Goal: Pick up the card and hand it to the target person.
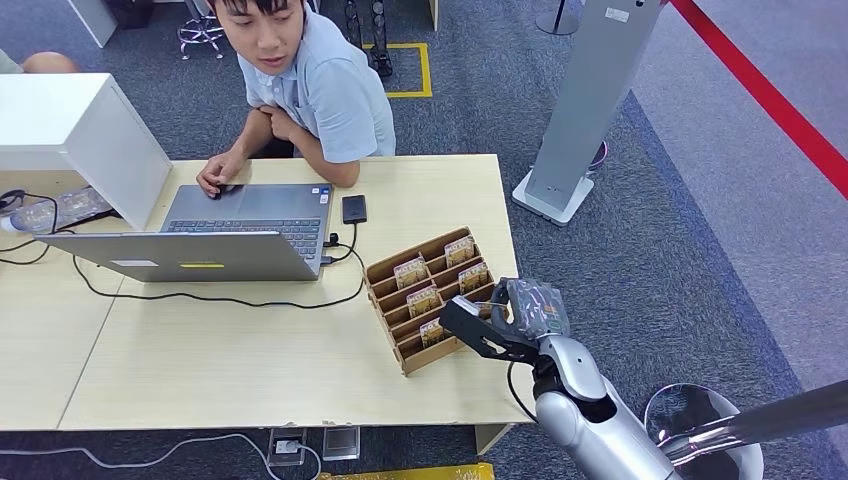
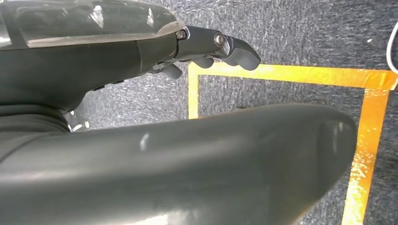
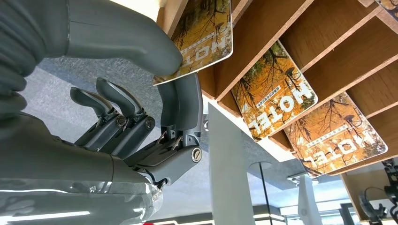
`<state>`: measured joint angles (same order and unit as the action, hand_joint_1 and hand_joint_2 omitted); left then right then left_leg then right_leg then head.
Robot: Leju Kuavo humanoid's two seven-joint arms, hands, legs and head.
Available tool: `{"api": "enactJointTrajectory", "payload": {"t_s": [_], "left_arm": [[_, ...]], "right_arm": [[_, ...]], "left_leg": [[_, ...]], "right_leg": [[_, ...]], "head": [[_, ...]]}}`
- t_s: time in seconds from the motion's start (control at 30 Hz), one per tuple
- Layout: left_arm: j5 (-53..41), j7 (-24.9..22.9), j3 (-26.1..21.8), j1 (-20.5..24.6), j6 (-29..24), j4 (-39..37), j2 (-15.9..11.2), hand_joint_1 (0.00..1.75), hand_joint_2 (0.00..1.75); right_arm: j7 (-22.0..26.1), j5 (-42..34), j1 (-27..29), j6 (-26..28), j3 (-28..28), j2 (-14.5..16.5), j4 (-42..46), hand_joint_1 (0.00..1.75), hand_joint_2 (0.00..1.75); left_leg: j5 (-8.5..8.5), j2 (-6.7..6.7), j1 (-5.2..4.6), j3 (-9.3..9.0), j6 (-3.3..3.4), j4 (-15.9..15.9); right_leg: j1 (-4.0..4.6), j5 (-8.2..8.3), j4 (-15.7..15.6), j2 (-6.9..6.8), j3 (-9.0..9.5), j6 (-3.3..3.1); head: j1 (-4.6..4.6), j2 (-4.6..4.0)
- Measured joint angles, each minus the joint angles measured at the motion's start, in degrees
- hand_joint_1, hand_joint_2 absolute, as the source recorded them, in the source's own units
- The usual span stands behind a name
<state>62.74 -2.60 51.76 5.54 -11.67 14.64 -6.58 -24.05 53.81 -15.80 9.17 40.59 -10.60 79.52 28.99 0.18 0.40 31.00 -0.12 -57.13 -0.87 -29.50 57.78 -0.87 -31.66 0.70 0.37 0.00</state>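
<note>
Card [image 3: 199, 40]: pinched between thumb and a finger of the right hand [image 3: 141, 117], at the near end of the rack [image 1: 425, 290]; orange print, "HOTEL" lettering. Whether it is still seated in its slot or already clear of it, cannot tell.

Desk [image 1: 250, 360]: pale wood, two tops butted together. Person [image 1: 310, 80] sits at the far side, one hand on the laptop [image 1: 215, 240], other arm folded on the desk edge. White box [image 1: 70, 130] at the far left corner. Grey pillar stand [image 1: 590, 100] on the carpet to the right of the desk, beside a red barrier belt [image 1: 770, 95].

Rack: stepped wooden tiers at the desk's right edge, near the laptop, more cards [image 1: 440, 275] standing in its slots. Right hand reaches in at its front right corner.

Phone [image 1: 354, 208] lies flat between laptop and rack, cabled. Black cable [image 1: 210, 297] loops across the desk in front of the laptop.

Left hand [image 2: 206, 47]: hangs over carpet and yellow tape [image 2: 366, 140], fingers curled in, holding nothing.
</note>
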Motion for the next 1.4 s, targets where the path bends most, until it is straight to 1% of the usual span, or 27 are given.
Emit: {"api": "enactJointTrajectory", "payload": {"t_s": [0.17, 0.27, 0.3, 0.4, 0.47, 0.53, 0.6, 0.67, 0.8, 0.93, 1.07, 1.17, 1.27, 1.4], "left_arm": [[0.1, 0.2, 0.0, 0.0, 0.0, 0.0, 0.0, 0.00, 0.00], [0.1, 0.2, 0.0, 0.0, 0.0, 0.0, 0.0, 0.00, 0.00], [0.2, 0.3, 0.0, 0.0, 0.0, 0.0, 0.0, 0.00, 0.00], [0.3, 0.4, 0.0, -0.1, -0.2, 0.0, 0.0, 0.00, 0.00], [0.4, 0.4, 0.0, -0.1, -0.4, 0.0, 0.0, 0.00, 0.00], [0.6, 0.4, 0.0, -0.2, -0.5, 0.0, 0.0, 0.00, 0.00], [0.6, 0.5, 0.0, -0.2, -0.7, 0.0, 0.0, 0.00, 0.00], [0.7, 0.5, 0.0, -0.2, -0.8, 0.0, 0.0, 0.00, 0.00], [0.7, 0.4, 0.0, -0.2, -0.8, 0.0, 0.0, 0.00, 0.00], [0.4, 0.0, 0.1, -0.1, -0.7, 0.0, 0.0, 0.00, 0.00], [-0.6, -1.0, 0.3, 0.5, -0.7, 0.0, 0.0, 0.00, 0.00], [-1.2, -1.6, 0.9, 1.1, -0.9, 0.0, 0.0, 0.00, 0.00], [-1.3, -1.9, 1.2, 1.7, -1.1, 0.0, 0.1, 0.00, 0.00], [-1.4, -2.2, 1.6, 2.0, -1.3, 0.0, 0.2, 0.00, 0.00]], "right_arm": [[1.4, 0.3, 0.4, 2.2, 0.0, 0.0, 0.1, 1.75, 1.75], [3.6, 1.0, 0.9, 5.7, -0.1, -0.1, 0.6, 1.75, 1.75], [4.8, 1.4, 1.1, 7.7, -0.2, -0.1, 0.9, 1.75, 1.75], [9.3, 2.8, 1.9, 16.7, -0.7, -0.1, 2.4, 1.75, 1.75], [11.0, 3.9, 2.5, 22.4, -1.0, -0.1, 3.5, 1.75, 1.75], [11.6, 4.9, 3.2, 26.2, -1.5, -0.1, 4.4, 1.75, 1.75], [11.7, 5.1, 3.7, 27.8, -1.9, -0.1, 5.1, 1.75, 1.75], [11.6, 4.6, 4.0, 27.7, -2.1, -0.1, 5.5, 1.75, 1.75], [11.3, 1.2, 3.8, 25.2, -2.1, 0.0, 5.6, 1.75, 1.75], [11.4, -3.3, 1.7, 22.3, -1.9, 0.3, 5.2, 1.75, 1.75], [12.2, -9.2, -3.2, 21.0, -1.4, 1.5, 2.6, 1.75, 1.75], [12.9, -13.1, -7.9, 20.8, -0.6, 3.0, -1.3, 1.75, 1.75], [13.3, -14.9, -12.6, 20.8, 0.4, 4.9, -5.7, 1.75, 1.75], [13.6, -15.8, -17.5, 20.9, 1.9, 7.7, -11.7, 1.75, 1.75]], "left_leg": [[0.00, 0.00, 0.00, 0.01, 0.00, 0.0], [0.00, 0.00, 0.00, 0.02, 0.00, 0.0], [0.00, 0.00, 0.00, 0.02, 0.00, 0.0], [0.00, 0.00, 0.00, 0.02, 0.00, 0.0], [0.00, 0.00, 0.00, 0.02, 0.00, 0.0], [0.00, 0.00, 0.00, 0.02, 0.00, 0.0], [0.00, 0.01, 0.00, 0.02, 0.00, 0.0], [0.00, 0.01, 0.00, 0.02, 0.00, 0.0], [0.00, 0.00, 0.00, 0.03, 0.00, 0.0], [0.00, 0.00, 0.00, 0.04, 0.00, 0.0], [-0.01, 0.00, 0.00, 0.05, -0.01, 0.0], [-0.04, 0.00, 0.00, 0.05, -0.03, 0.0], [-0.07, -0.01, 0.00, 0.06, -0.05, 0.0], [-0.08, -0.01, 0.01, 0.07, -0.04, 0.0]], "right_leg": [[0.00, 0.00, 0.0, 0.00, 0.00, 0.00], [0.00, 0.00, 0.0, 0.00, -0.02, 0.00], [0.00, 0.00, 0.0, 0.00, -0.02, 0.00], [0.00, 0.00, 0.0, 0.00, -0.03, 0.00], [0.00, 0.00, 0.0, 0.00, -0.03, 0.00], [0.00, 0.00, 0.0, 0.00, -0.03, 0.00], [0.00, 0.00, 0.0, 0.01, -0.02, 0.00], [0.00, 0.00, 0.0, 0.01, -0.02, 0.00], [0.00, 0.00, 0.0, 0.00, 0.00, 0.00], [0.00, 0.00, 0.0, 0.00, -0.01, 0.00], [0.00, 0.01, 0.0, -0.01, 0.00, -0.01], [0.00, 0.03, 0.1, 0.00, 0.00, -0.04], [0.01, 0.05, 0.1, -0.03, -0.01, -0.06], [0.01, 0.05, 0.1, -0.02, -0.04, -0.06]], "head": [[-0.01, 0.01], [0.01, 0.00], [0.01, 0.01], [0.01, 0.00], [-0.03, 0.00], [-0.02, 0.00], [0.01, 0.00], [0.00, 0.00], [0.01, 0.00], [0.01, 0.00], [-0.02, 0.01], [0.02, 0.01], [0.01, 0.01], [-0.02, 0.01]]}}
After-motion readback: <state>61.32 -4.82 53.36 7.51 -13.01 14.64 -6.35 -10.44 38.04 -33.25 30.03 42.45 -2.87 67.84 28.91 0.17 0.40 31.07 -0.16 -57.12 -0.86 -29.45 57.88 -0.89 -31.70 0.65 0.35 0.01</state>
